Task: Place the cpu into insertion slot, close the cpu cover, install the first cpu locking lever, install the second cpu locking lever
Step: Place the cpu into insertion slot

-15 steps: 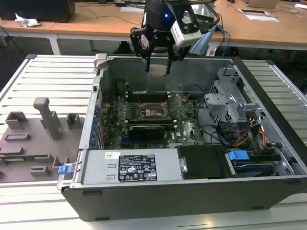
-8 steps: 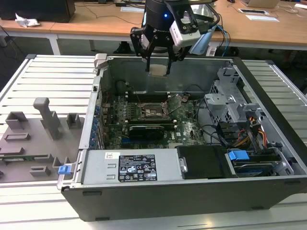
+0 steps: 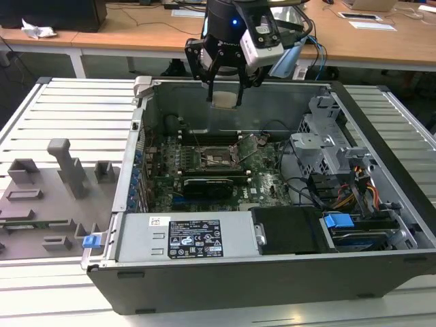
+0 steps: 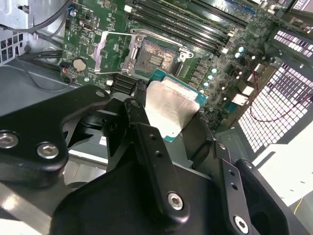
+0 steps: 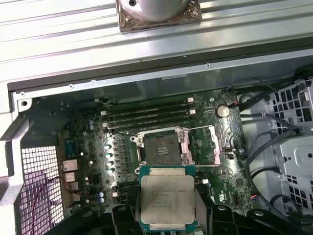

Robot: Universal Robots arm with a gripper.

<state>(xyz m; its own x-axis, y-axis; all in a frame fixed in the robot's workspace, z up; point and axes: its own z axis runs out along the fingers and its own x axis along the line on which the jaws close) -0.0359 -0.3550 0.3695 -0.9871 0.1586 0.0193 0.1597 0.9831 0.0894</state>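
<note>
My gripper (image 3: 225, 94) is shut on the cpu (image 3: 225, 100), a flat silver-topped square chip held by two opposite edges above the far side of the open computer case. In both wrist views the cpu (image 5: 167, 198) (image 4: 171, 110) sits between the black fingers (image 4: 142, 122), well above the board. The insertion slot (image 5: 159, 146) (image 4: 155, 59) (image 3: 219, 158) lies bare below and ahead of the chip, dark with a metal rim. The cpu cover (image 5: 214, 146) (image 4: 127, 55) (image 3: 253, 144) stands swung open beside the slot.
Long black memory slots (image 5: 146, 112) run beside the socket. A black card (image 3: 208, 185), a power supply (image 3: 184, 238) and a drive cage (image 3: 327, 150) with cables crowd the case. A grey fixture plate (image 3: 48, 191) lies at the exterior view's left.
</note>
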